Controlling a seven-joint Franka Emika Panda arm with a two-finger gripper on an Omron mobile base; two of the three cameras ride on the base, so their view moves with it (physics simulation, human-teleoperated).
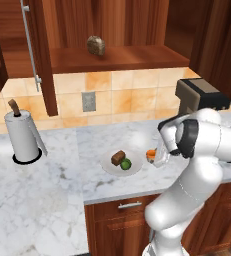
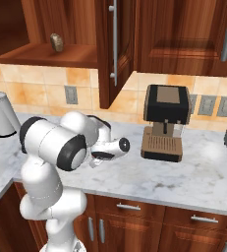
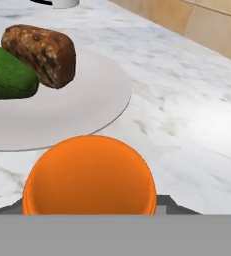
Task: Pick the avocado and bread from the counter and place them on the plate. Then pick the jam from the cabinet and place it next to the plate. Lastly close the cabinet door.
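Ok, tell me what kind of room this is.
A home kitchen, rendered: a marble counter with wood drawers, a coffee machine against a tiled backsplash, a paper towel roll, and food on a plate.

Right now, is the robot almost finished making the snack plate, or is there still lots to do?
Nearly there. The avocado and bread already sit on the plate. The gripper has the jam between its fingers, low over the counter right beside the plate; whether it has touched down isn't clear. Still to do: let go, then shut the cabinet door, which stands open.
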